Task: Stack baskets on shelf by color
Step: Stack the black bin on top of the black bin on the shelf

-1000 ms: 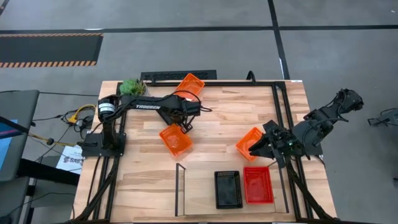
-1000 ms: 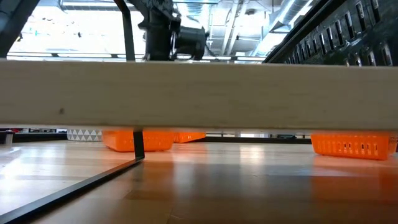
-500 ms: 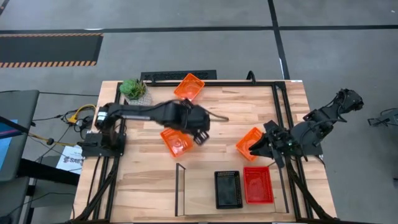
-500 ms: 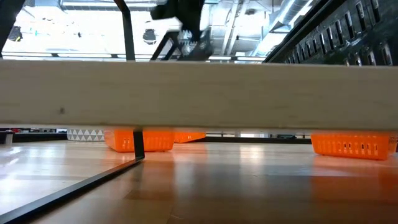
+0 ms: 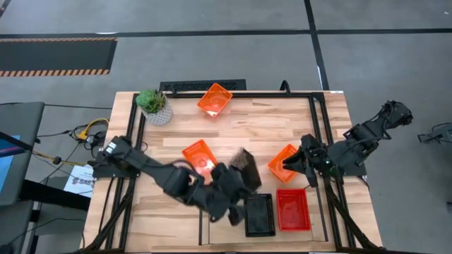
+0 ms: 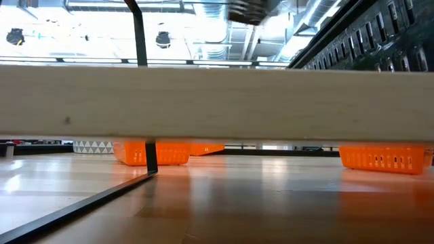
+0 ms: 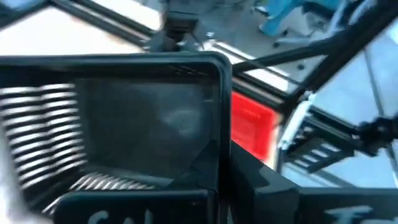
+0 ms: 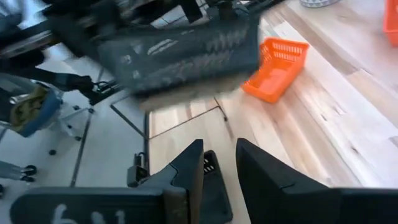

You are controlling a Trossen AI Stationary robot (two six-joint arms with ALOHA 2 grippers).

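A: From above first. Left hand [image 5: 239, 178]?

B: Clamped shut on the rim of a black basket [image 5: 245, 164], held in the air. Just past the hand, down on the shelf [image 5: 202, 229]: a second black basket [image 5: 259, 214], with a red basket [image 5: 292, 209] beside it.

A: Right hand [image 5: 291, 166]?

B: Waiting at the worktop's [image 5: 268, 127] edge, right beside an orange basket [image 5: 277, 164]. Two more orange ones [image 5: 200, 155] [image 5: 215, 98] farther off behind the left hand, none shelved yet.

A: Low view?

B: Mostly the shelf board [image 6: 217, 102] across the picture. Orange baskets [image 6: 383, 157] showing under it. A dark blur [image 6: 247, 9] above the board, likely the carried basket; cannot tell for sure.

A: Left wrist?

B: Carried black basket [image 7: 124, 118] filling the picture, close against the hand, the red one [image 7: 252, 127] beyond it.

A: Right wrist?

B: Fingers [image 8: 186, 171] parted, nothing between them. Carried basket [image 8: 180, 53] blurred out ahead.

A: Step in hand, then?

B: Seemingly bringing black to black. Next: centre over the shelved black basket, match its long side, lower until nested, then release. Worth watching the red neighbour, sitting very near.
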